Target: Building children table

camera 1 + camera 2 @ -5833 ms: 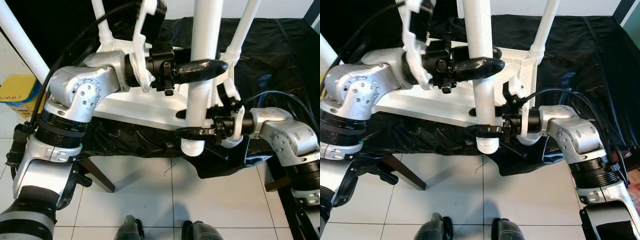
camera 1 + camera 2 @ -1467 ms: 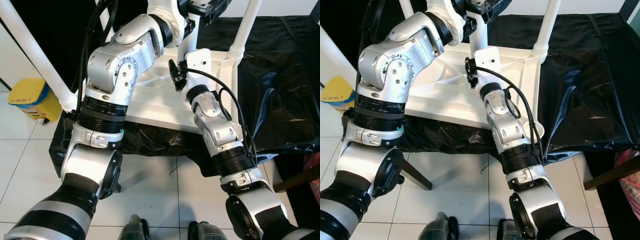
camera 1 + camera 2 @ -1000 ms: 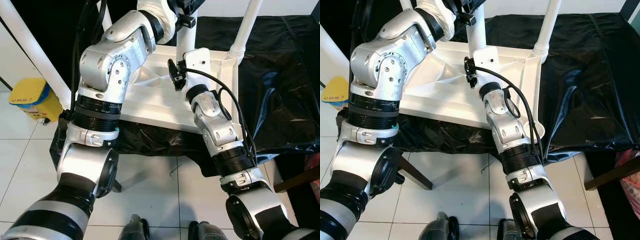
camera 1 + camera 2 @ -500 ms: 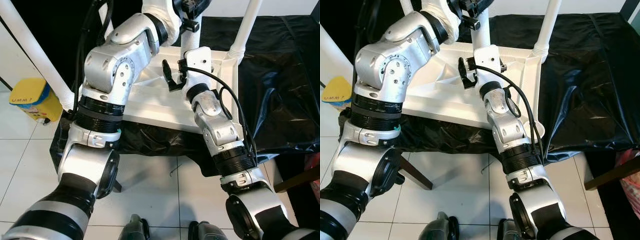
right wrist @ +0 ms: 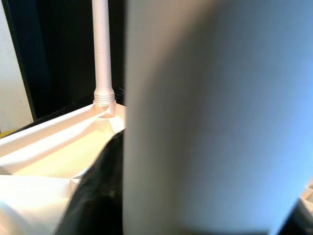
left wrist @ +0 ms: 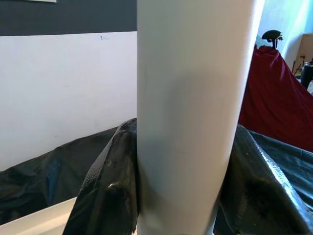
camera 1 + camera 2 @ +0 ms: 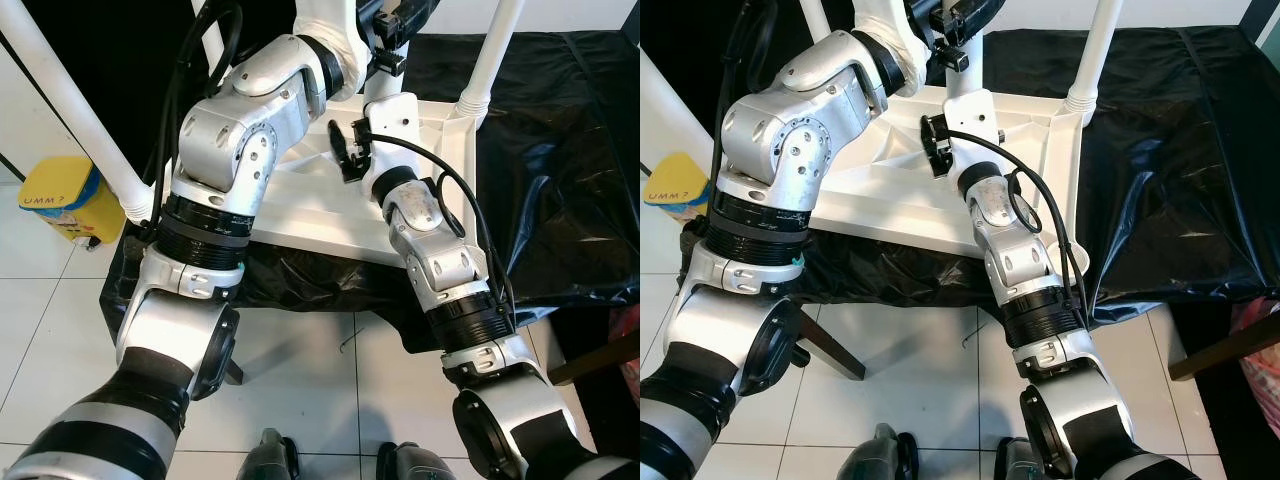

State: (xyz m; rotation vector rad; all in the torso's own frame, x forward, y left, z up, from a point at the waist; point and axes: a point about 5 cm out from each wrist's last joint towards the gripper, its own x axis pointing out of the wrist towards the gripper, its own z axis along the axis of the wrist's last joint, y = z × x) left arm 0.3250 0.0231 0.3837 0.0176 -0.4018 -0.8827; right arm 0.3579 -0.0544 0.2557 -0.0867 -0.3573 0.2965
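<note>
Since 0.5 s ago the left arm's elbow has shifted slightly right and the right gripper [image 7: 349, 150] has edged nearer the leg's base. The white plastic children's table [image 7: 300, 205] lies upside down on the black-sheeted worktop [image 7: 560, 150], its white tubular legs [image 7: 490, 55] pointing up, long axes near vertical. The left gripper [image 7: 395, 20] is clenched on the near white leg [image 6: 190, 117]. The right gripper's fingers [image 7: 340, 140] are around that leg, low down.
</note>
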